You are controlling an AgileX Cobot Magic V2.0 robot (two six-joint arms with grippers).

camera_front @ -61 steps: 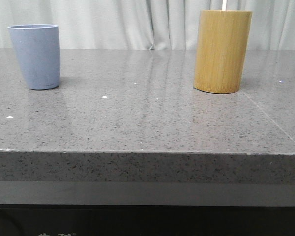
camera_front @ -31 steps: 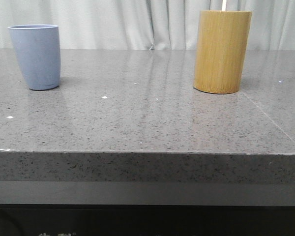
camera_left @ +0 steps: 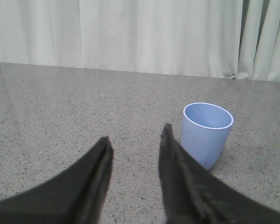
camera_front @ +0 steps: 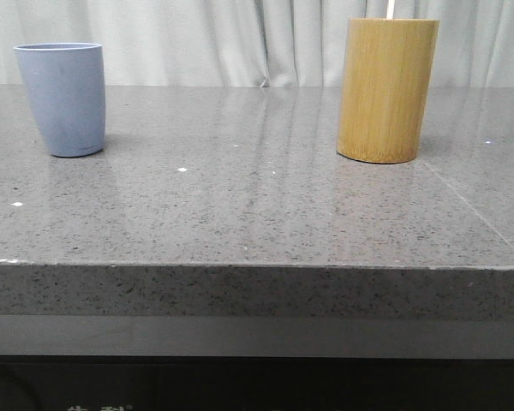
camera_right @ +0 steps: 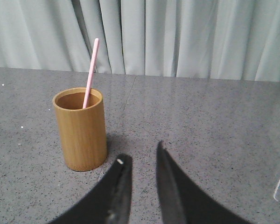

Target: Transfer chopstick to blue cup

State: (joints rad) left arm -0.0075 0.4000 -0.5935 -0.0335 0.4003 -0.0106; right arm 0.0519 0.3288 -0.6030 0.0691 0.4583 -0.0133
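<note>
Leaning in bamboo holder (camera_right: pixel 80 129): slender pale pink chopstick (camera_right: pixel 91 70); both tools parted, empty.

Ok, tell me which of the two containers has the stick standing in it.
The tan bamboo cylinder, holding the pink chopstick; the blue cup looks empty.

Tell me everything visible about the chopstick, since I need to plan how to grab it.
The chopstick is a thin, straight, pale pink stick that looks smooth. It stands in the tan bamboo holder, tilted, its lower part hidden inside and its upper part rising well above the rim. Nothing grips it. In the front view just its tip shows above the holder.
</note>
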